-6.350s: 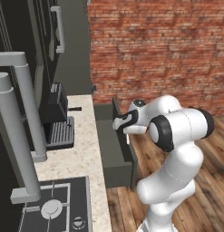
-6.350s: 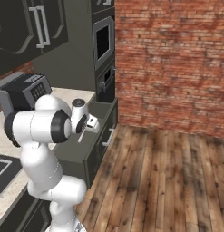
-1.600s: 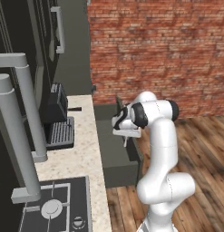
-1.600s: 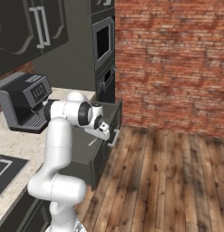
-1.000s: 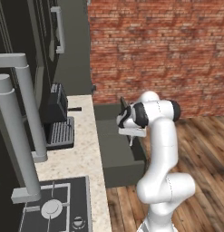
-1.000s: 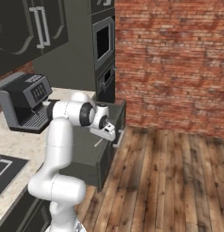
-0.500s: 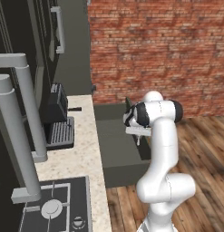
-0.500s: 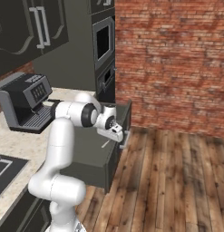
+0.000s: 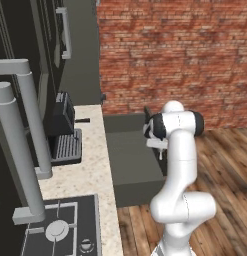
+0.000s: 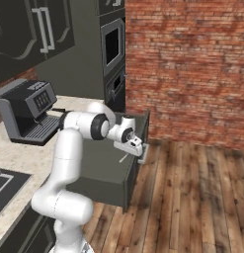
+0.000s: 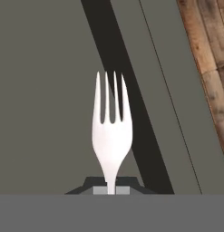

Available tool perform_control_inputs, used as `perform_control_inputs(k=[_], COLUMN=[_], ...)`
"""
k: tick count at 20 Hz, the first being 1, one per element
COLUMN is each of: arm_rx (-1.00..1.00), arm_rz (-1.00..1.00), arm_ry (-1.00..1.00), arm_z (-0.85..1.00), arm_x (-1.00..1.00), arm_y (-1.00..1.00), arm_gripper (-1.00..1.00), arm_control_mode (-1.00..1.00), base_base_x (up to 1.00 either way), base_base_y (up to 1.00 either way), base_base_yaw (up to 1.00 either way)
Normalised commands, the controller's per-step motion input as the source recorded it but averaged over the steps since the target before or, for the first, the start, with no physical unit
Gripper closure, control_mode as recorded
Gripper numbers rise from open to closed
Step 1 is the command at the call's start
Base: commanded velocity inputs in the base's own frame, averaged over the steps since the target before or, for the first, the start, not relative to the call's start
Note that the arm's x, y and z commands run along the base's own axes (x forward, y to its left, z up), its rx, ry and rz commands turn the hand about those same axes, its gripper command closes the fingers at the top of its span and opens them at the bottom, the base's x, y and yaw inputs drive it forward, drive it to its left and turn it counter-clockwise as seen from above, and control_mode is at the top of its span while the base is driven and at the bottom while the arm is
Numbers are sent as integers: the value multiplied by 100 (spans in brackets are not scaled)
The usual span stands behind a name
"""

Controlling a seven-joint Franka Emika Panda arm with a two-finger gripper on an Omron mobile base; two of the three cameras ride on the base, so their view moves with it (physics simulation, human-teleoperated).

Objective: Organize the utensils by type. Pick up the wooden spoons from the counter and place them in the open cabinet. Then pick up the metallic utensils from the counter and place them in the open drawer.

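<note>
— Holding anything? 
— Yes: the end effector (image 10: pixel 135 146) is clamped on the white fork (image 11: pixel 111 138), tines pointing ahead, over the open drawer (image 9: pixel 130 160). 
— Which step? 
— Utensil placing, I judge. Next: lower toward the drawer floor beneath it, then release.

The open drawer (image 10: pixel 106 170) offers a wide, bare flat bottom beneath the end effector (image 10: pixel 139 147), which hangs over its far end with a fork (image 11: pixel 111 138) clamped in its closed tips, tines forward. The drawer's raised front wall (image 10: pixel 135 163) bounds the outer side, with wooden floor (image 10: pixel 192 197) beyond. On the counter (image 9: pixel 87 170), the coffee machine (image 10: pixel 29 111) stands well apart, clear of the drawer.
</note>
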Motion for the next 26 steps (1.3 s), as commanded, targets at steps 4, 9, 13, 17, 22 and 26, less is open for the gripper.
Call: perform_control_inputs(k=[4,9,13,17,22,26], arm_rx=[0,0,0,1,0,0], arm_rz=[0,0,0,0,3,3], arm_ry=[0,0,0,0,0,0], arm_z=[-8,-8,-6,-4,-1,0], arm_x=[0,0,0,0,0,0], arm_y=[-40,-42,-48,-47,-30,-5], arm_gripper=[100,100,100,100,100,100], arm_control_mode=[-100,-100,-100,-100,-100,-100], base_base_x=[0,0,0,0,0,0], base_base_y=[0,0,0,0,0,0], base_base_yaw=[0,0,0,0,0,0])
